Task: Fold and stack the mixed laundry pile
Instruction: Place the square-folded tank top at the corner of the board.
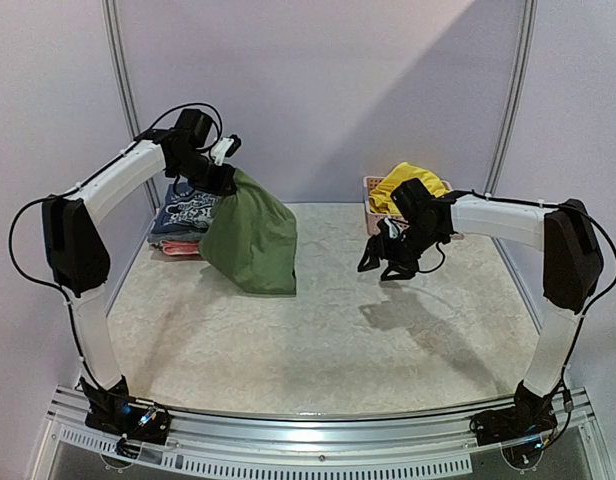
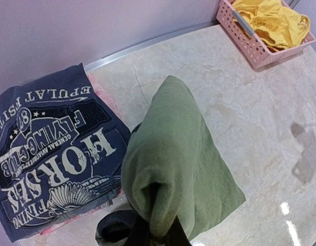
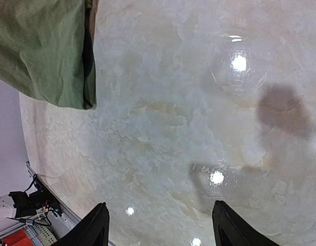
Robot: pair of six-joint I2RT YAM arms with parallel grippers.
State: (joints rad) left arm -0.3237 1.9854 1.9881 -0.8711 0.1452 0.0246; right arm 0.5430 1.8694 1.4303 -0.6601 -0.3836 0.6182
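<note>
Back-left on the counter (image 1: 318, 330): a folded stack topped by a navy printed shirt (image 2: 50, 154). Just beside it the left gripper (image 1: 228, 180) is clenched on the bunched top of the olive-green shirt (image 1: 253, 240), which hangs draped, its lower edge appearing to rest on the counter. Mid-right: right gripper (image 1: 383, 262) released, jaws apart with nothing between them, hovering above the counter well apart from the green shirt; back-right, the pink lattice basket (image 2: 250, 43) holds the yellow shorts (image 2: 273, 20).

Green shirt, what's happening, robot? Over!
Left pincer shut on green shirt, hanging beside folded stack. Right pincer open, empty, above table. Yellow shorts in pink basket. Nothing blocking.
</note>
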